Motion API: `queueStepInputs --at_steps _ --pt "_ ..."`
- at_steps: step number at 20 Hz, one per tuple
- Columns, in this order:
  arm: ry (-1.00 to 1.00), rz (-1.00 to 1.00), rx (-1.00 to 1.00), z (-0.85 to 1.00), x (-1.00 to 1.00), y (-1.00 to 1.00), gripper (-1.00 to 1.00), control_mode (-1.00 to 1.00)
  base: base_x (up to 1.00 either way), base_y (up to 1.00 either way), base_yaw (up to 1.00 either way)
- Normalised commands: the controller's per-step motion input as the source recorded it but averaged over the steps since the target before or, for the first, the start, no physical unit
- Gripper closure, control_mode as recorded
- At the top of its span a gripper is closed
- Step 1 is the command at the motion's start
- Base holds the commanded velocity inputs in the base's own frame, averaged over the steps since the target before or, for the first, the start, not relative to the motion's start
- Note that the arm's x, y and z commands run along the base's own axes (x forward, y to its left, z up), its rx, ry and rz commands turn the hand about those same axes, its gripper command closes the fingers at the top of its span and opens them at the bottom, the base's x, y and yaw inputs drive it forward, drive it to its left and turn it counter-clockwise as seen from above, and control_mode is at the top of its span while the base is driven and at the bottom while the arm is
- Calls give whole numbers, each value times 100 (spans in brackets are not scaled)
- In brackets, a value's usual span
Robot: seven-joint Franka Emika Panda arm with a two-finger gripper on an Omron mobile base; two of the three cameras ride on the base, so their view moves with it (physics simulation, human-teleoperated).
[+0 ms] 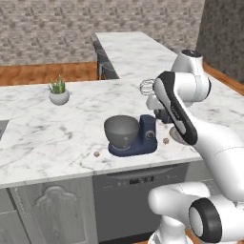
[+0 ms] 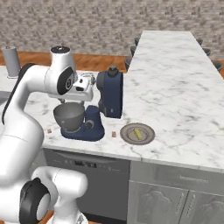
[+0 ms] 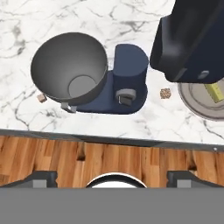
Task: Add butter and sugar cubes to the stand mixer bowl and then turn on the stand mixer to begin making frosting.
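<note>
The navy-blue stand mixer (image 1: 143, 136) stands on the marble counter with its head (image 2: 111, 94) tilted up. Its grey stand mixer bowl (image 3: 70, 70) sits on the base and looks empty. A yellow butter stick (image 2: 137, 133) lies on a flat grey plate (image 2: 146, 136) to the right of the mixer. One brown sugar cube (image 3: 165, 93) lies between mixer and plate. Another sugar cube (image 3: 41, 98) lies left of the bowl. My gripper (image 3: 113, 178) hovers open above the mixer's front side with nothing between its fingers. The butter (image 3: 214, 91) is partly hidden under the mixer head.
A small potted plant (image 1: 58, 93) stands at the counter's back left. A grey canister (image 2: 11, 61) stands at the far left. The counter's front edge (image 3: 109, 138) runs just below the mixer, with wooden floor beyond. The counter extends away on the right.
</note>
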Motion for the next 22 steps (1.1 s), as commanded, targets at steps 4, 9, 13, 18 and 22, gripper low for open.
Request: queueStepInputs --at_steps 4,9,13,18,22 --pt "-3 0 -11 0 -47 99 -100 -100 0 0 0" --pt "-1 -8 -13 -5 -30 100 -100 -100 0 0 0" --pt "0 -25 -12 -34 -2 99 -100 -100 0 0 0" --pt "0 -32 -6 -46 0 96 -100 -100 0 0 0" --pt "0 -38 0 -39 1 79 -100 -100 0 0 0"
